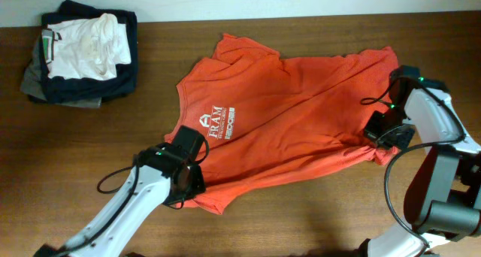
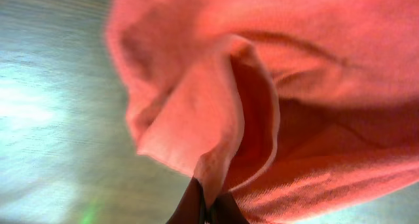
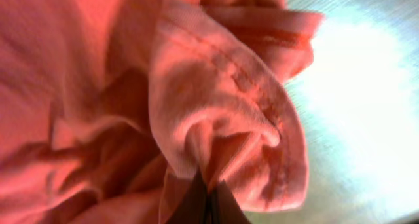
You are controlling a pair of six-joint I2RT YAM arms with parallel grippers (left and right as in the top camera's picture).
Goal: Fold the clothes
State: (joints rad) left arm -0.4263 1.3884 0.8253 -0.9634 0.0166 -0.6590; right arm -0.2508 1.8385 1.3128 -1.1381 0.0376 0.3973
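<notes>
**foldfan:** Going from the left: there's a pile of folded clothes (image 1: 83, 54) in the far-left corner of the desk (image 1: 301, 227), well apart from everything else. The orange-red T-shirt (image 1: 293, 107) lies spread across the middle, rumpled, with the white lettering (image 1: 222, 125) facing up. The left tool (image 2: 208, 209) is pinched shut on a fold at the shirt's near-left edge, just beside the lettering. How do you think this thing handles?

**benchbot_dave:** Light and floppy, I'd say. It's thin cotton with no stiffness at all, and you can see it sag and crease around both pinch points. It's not fragile and not really slippery. It will drape and drag on the desk instead of keeping its shape, though, so one grip alone would just bunch it up.

**foldfan:** And the right side?

**benchbot_dave:** The right tool (image 3: 208, 204) is closed on the cloth too. Its wrist view shows the stitched hem (image 3: 249, 73) curling over just above the fingers. From overhead it sits at the shirt's right edge, near the front corner.

**foldfan:** So are edges the place to grab?

**benchbot_dave:** Yeah, my guess is hems and seams. They're doubled and thicker, so a pinch there is less likely to slip. Take two matching points along one side, so the edge between them can be pulled taut and laid over flat.
</notes>
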